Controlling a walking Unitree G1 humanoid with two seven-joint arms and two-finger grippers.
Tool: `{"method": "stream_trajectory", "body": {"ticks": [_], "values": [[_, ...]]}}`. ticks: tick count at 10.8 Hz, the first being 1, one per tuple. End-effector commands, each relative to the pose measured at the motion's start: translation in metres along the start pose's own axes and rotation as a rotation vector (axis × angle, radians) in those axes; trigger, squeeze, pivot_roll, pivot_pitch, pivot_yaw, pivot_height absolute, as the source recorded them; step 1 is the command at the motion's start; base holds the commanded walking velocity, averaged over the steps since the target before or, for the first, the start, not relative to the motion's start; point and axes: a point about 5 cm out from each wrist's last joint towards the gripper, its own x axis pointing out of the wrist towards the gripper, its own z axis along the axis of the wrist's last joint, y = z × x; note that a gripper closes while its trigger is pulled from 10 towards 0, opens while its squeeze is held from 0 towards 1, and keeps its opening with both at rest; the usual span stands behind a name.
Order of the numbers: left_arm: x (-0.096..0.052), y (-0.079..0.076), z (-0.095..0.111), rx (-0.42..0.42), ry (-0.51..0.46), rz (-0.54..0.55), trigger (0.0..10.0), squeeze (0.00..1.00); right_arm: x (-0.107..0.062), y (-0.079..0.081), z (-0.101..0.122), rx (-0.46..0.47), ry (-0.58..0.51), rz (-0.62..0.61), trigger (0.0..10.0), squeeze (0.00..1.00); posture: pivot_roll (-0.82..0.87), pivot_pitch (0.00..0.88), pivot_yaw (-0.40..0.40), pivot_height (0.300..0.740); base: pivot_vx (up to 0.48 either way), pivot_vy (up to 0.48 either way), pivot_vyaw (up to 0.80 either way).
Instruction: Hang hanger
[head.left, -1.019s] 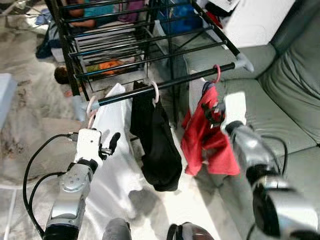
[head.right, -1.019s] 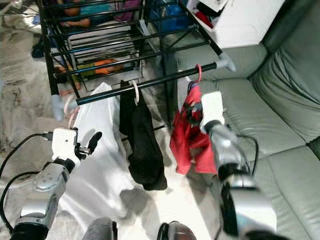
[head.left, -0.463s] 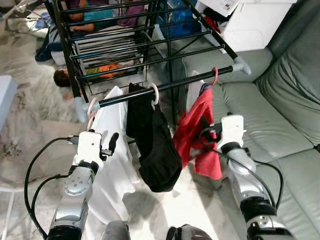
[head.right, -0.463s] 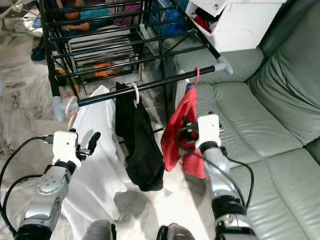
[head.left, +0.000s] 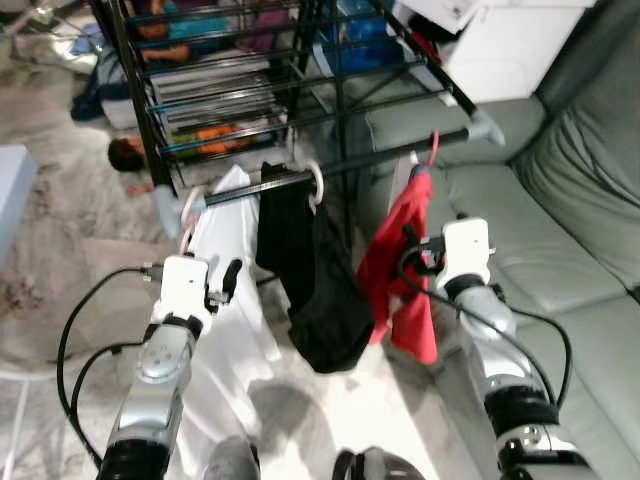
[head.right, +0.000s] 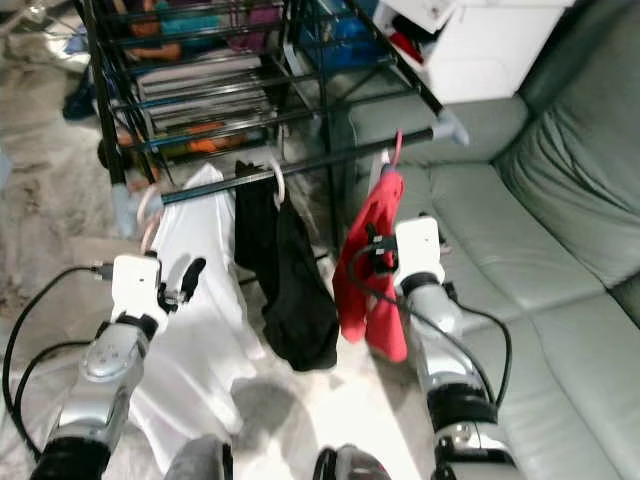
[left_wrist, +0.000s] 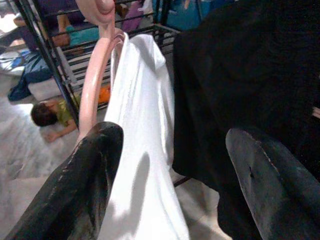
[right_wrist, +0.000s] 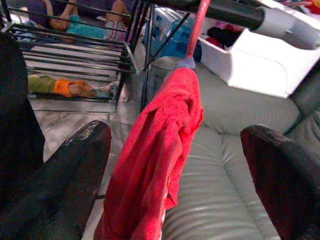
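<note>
A black rod (head.left: 370, 160) at the front of the drying rack carries three hangers. A pink hanger (left_wrist: 92, 90) holds a white garment (head.left: 235, 330), a pale hanger (head.left: 316, 184) holds a black garment (head.left: 320, 290), and a red hanger (head.left: 434, 148) holds a red garment (head.left: 395, 260). My left gripper (head.left: 225, 285) is open just in front of the white garment, and the left wrist view shows the pink hanger beside one finger (left_wrist: 75, 190). My right gripper (head.left: 415, 255) is open beside the red garment, whose hook rests over the rod (right_wrist: 220, 10).
A grey-green sofa (head.left: 560, 230) fills the right side, close to my right arm. A white box (head.left: 510, 50) stands behind it. The rack's black bars (head.left: 250, 90) lie beyond the rod. A small figure (head.left: 125, 152) lies on the marble floor behind the rack.
My right gripper has shifted a little beside the red garment, and the garment stays on the rod. The left gripper holds its place. The camera shifted slightly.
</note>
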Motion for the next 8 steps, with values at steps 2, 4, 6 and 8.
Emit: {"method": "stream_trajectory", "body": {"ticks": [2, 4, 6, 8], "values": [[-0.0003, 0.0055, -0.0043, 0.011, 0.018, 0.017, 10.0, 0.00, 0.0002, 0.0000, 0.0044, 0.003, -0.009, -0.014, 10.0, 1.00, -0.01, 0.000, -0.029, 0.740, -0.308, 0.000, 0.00], [0.0016, 0.0044, -0.0030, 0.015, 0.011, 0.003, 10.0, 0.00, 0.0004, -0.0001, 0.0048, 0.004, -0.008, -0.024, 10.0, 1.00, -0.01, 0.000, -0.023, 0.740, -0.304, 0.000, 0.00], [0.0028, 0.0043, -0.0014, 0.023, 0.001, -0.010, 10.0, 0.00, 0.0006, 0.0013, 0.0049, 0.007, -0.006, -0.029, 10.0, 1.00, 0.00, 0.000, -0.019, 0.740, -0.311, 0.000, 0.00], [0.0033, 0.0046, -0.0009, 0.025, -0.002, -0.012, 10.0, 0.00, -0.0003, 0.0044, 0.0045, 0.010, -0.005, -0.030, 10.0, 1.00, 0.00, 0.000, -0.018, 0.740, -0.127, 0.000, 0.00]]}}
